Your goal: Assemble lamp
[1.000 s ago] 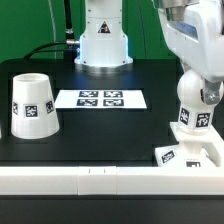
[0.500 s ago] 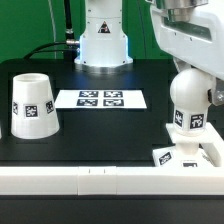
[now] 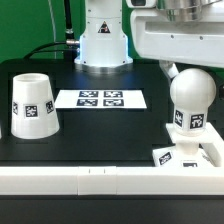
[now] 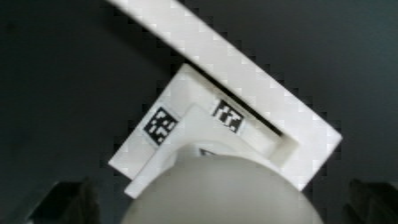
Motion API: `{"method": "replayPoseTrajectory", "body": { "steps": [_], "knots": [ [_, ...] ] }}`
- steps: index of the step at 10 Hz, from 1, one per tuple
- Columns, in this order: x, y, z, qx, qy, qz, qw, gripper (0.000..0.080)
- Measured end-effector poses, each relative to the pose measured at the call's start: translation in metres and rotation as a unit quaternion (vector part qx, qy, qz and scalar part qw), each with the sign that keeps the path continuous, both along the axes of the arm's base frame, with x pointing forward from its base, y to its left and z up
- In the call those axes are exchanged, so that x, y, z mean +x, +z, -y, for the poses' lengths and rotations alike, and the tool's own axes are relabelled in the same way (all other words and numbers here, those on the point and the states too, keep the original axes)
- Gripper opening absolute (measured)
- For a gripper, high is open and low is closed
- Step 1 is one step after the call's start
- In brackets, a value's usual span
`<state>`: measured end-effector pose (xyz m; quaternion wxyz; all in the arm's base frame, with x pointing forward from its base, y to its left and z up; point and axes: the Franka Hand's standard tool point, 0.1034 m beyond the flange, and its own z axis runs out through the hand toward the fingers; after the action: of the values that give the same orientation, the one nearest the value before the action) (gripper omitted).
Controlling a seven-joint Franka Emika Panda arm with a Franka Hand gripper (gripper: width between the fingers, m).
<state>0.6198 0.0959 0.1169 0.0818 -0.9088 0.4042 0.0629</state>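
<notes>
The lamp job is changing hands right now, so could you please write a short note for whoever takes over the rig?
Gripper: mostly hidden behind the bulb in the exterior view; the wrist view shows no more than dark blurs at its edge, so its state cannot be told.
The bulb stands upright on the base, at the exterior view's right.
The shade stands apart at the left, wide end down.
The marker board lies between them.
Left: put the shade over the bulb.

Taking the bulb point(image 3: 191, 103) as our landmark, we are seeing open black table point(image 3: 110, 128) stretching toward the exterior view's left of it. The shade point(image 3: 32, 104) is blocking that far side, the marker board point(image 3: 100, 99) is lying flat between, and the arm point(image 3: 175, 38) is crowding the space directly above.
</notes>
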Motion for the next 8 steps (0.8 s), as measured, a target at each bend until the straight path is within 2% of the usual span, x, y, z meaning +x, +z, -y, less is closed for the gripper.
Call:
{"method": "replayPoseTrajectory", "body": {
  "steps": [4,6,8],
  "knots": [
    [0.0009,0.0016,0.0053,-0.014,0.203,0.032,0.979,0.0699],
    [0.0025,0.0028,0.0068,-0.016,0.311,0.051,0.949,0.0699],
    [0.0021,0.0022,0.0074,-0.013,0.356,0.058,0.933,0.0699]
  ]
}}
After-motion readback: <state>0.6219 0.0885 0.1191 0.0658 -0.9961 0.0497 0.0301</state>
